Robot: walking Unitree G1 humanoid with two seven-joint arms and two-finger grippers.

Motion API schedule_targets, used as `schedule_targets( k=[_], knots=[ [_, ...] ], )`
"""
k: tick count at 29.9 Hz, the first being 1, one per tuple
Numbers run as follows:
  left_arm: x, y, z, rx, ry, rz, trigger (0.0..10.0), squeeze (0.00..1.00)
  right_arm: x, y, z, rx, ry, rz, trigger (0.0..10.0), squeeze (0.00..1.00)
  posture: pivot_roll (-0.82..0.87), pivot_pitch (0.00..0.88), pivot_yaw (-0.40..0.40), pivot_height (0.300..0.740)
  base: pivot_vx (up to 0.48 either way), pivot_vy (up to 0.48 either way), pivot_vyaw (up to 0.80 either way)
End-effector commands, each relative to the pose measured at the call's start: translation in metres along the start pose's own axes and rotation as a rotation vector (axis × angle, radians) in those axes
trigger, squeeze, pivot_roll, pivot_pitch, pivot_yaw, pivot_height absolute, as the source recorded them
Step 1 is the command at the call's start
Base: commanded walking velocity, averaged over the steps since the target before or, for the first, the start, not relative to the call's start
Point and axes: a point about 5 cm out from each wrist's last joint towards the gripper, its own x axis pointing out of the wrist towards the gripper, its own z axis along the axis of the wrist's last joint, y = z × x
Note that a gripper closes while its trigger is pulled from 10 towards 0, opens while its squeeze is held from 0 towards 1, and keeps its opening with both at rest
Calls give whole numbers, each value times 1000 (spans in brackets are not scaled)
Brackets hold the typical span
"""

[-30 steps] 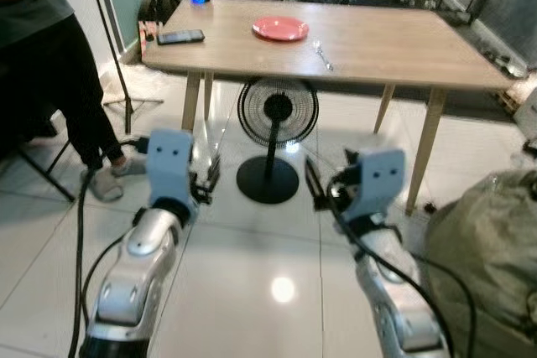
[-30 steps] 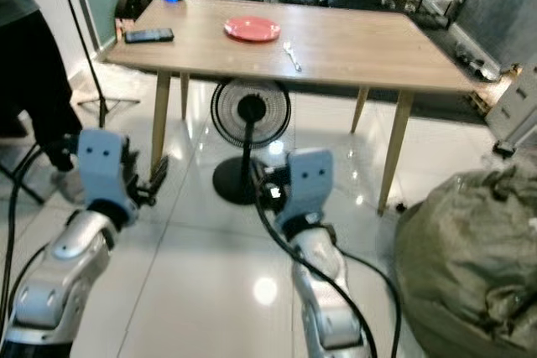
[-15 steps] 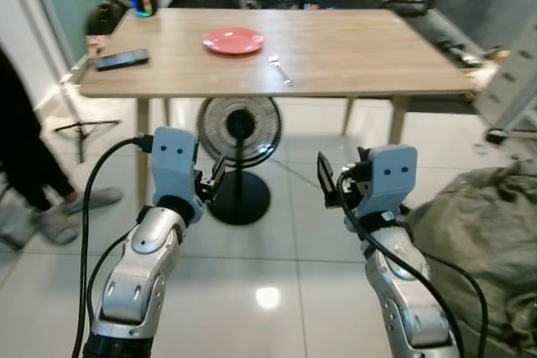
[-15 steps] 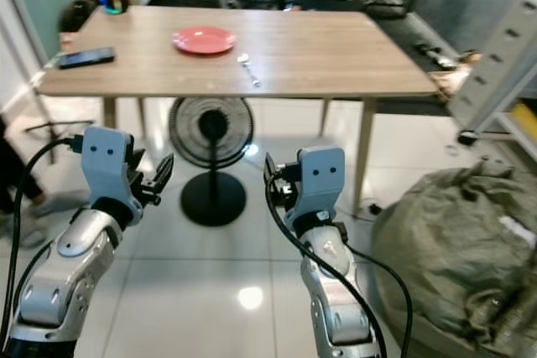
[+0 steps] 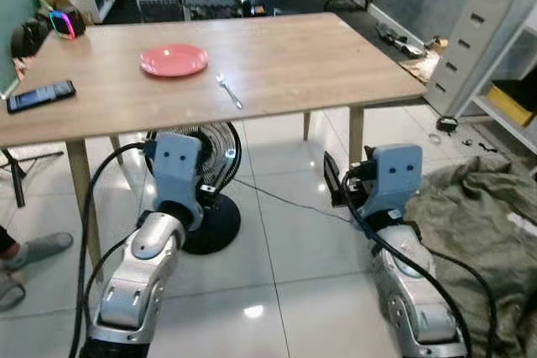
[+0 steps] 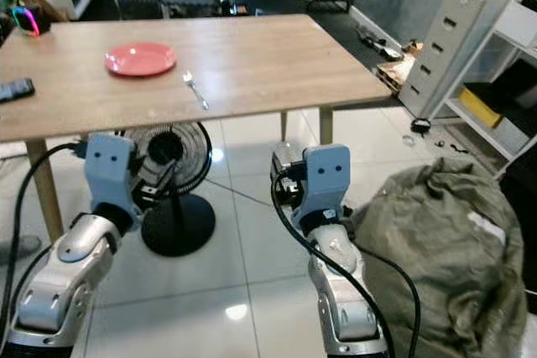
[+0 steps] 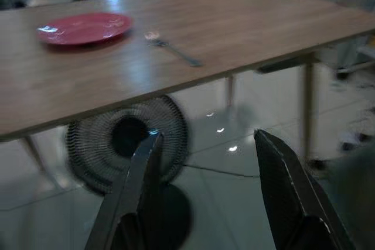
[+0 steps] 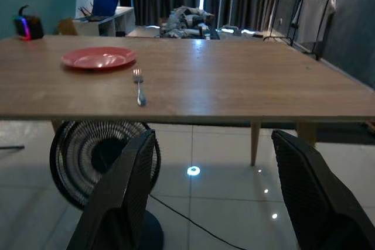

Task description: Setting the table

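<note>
The eye view shows a phone [image 5: 40, 95] near the table [image 5: 319, 56] edge. The fork [image 8: 138, 85] lies beside the plate [image 8: 98, 58], tines pointing away from the robot. The left gripper [image 7: 205, 168] and right gripper [image 8: 214, 197] are spread and hold nothing.

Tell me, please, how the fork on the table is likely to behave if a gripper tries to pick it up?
The fork lies flat on the smooth wooden table, so it may slide before the fingers get under it. It looks thin and metallic, probably stiff and light. Lying right of the red plate, apart from it, it could be nudged against it.

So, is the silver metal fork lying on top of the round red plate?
No, the silver metal fork lies on the bare wooden table, beside the round red plate and apart from it.
</note>
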Motion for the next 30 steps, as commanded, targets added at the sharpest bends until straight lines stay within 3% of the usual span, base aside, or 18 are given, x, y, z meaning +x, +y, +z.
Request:
schedule_targets(
  k=[1, 5, 14, 19, 30],
  knots=[
    [0, 3, -5, -12, 22, 8, 10000, 0, 0, -13, -5, 46, 34, -57, 10000, 0, -32, 40, 51, 740, 461, 0, 0],
    [-1, 12, -2, 5, 18, 27, 10000, 0, 5, -26, -6, 101, 54, -113, 10000, 0, -21, 52, 48, 740, 460, 0, 0],
    [-5, 13, -3, 14, 23, 32, 10000, 0, 7, -12, -16, 75, 135, 1, 10000, 0, -12, 65, 39, 740, 460, 0, 0],
    [-6, 12, -3, 18, 22, 33, 10000, 0, 5, -4, -17, 0, 173, 118, 10000, 0, -10, 68, 37, 740, 451, 0, 0],
    [-6, 11, -3, 19, 23, 33, 10000, 0, 5, 1, -15, 19, 158, 100, 10000, 0, -8, 69, 39, 740, 448, 0, 0]
  ],
)
